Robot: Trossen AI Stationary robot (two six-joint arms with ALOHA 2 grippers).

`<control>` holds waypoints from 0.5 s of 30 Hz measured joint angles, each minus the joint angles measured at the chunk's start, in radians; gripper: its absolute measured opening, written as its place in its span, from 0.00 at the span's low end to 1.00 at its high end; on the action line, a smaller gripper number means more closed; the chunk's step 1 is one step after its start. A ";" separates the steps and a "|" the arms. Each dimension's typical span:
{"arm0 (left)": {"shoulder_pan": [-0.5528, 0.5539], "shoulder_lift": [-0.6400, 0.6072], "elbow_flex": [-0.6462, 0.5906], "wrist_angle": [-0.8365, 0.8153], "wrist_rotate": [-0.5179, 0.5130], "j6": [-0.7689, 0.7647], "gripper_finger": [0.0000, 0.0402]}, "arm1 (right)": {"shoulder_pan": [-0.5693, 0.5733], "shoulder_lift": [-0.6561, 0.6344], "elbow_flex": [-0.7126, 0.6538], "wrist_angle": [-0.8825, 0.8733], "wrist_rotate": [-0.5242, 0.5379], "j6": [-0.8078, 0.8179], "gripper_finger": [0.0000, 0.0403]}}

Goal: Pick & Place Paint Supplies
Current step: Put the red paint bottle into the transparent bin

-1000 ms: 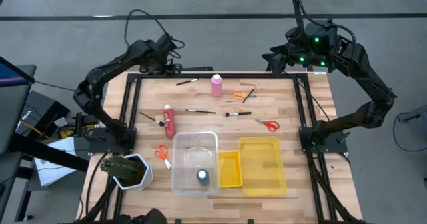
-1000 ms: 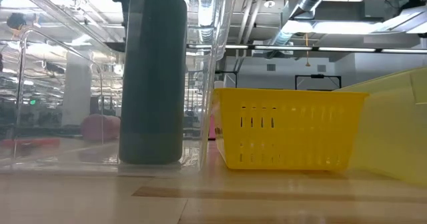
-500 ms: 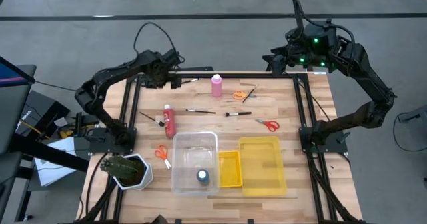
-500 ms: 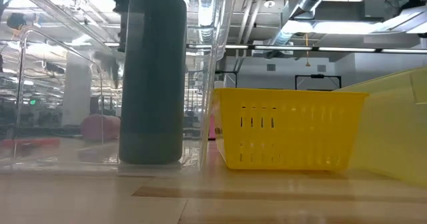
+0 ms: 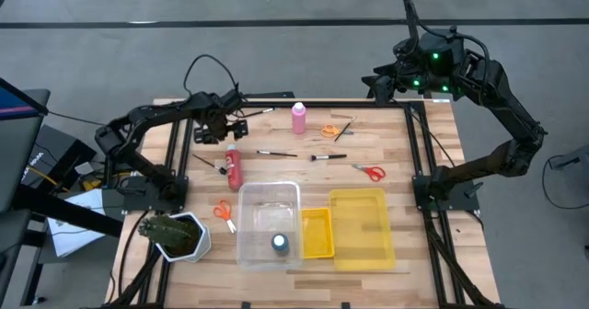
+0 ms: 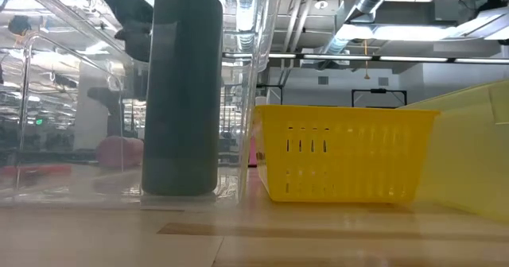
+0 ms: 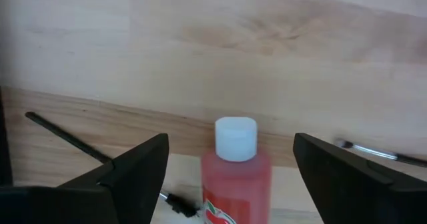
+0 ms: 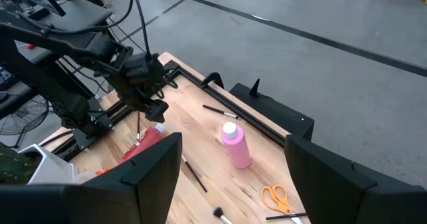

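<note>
A red paint bottle (image 5: 234,166) with a white cap (image 7: 235,137) lies on its side on the wooden table's left half. My left gripper (image 5: 225,131) points down just above its cap end. It is open, with one finger on either side of the cap (image 7: 230,159), touching nothing. A pink bottle (image 5: 299,118) stands upright at the far edge. A dark blue bottle (image 5: 280,244) stands in the clear bin (image 5: 269,199). Thin brushes (image 5: 276,153) and scissors (image 5: 370,172) lie scattered on the table. My right gripper (image 5: 382,81) waits open, high over the far right corner.
Two yellow bins (image 5: 362,226) sit at the near right beside the clear bin. A potted plant (image 5: 173,235) stands at the near left corner. Orange scissors (image 5: 223,211) lie near the clear bin, another pair (image 5: 329,131) by the pink bottle. A black frame (image 5: 175,153) edges the table.
My left gripper has come down from the far left corner toward the table's near edge, rolling at the wrist, and now stands over the red bottle's cap end. The bottle has stayed where it was.
</note>
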 joint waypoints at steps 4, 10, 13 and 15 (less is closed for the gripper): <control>-0.009 0.000 -0.047 0.076 0.011 -0.018 0.77 | 0.000 0.000 0.000 0.000 0.000 0.000 0.65; -0.011 0.000 -0.090 0.138 0.015 -0.024 0.77 | 0.000 0.000 0.000 -0.003 0.000 0.000 0.65; -0.011 0.000 -0.105 0.155 0.015 -0.024 0.77 | 0.000 0.000 0.000 -0.010 0.000 0.000 0.65; -0.011 0.000 -0.124 0.180 0.015 -0.025 0.77 | 0.000 0.000 0.000 -0.013 0.000 0.000 0.65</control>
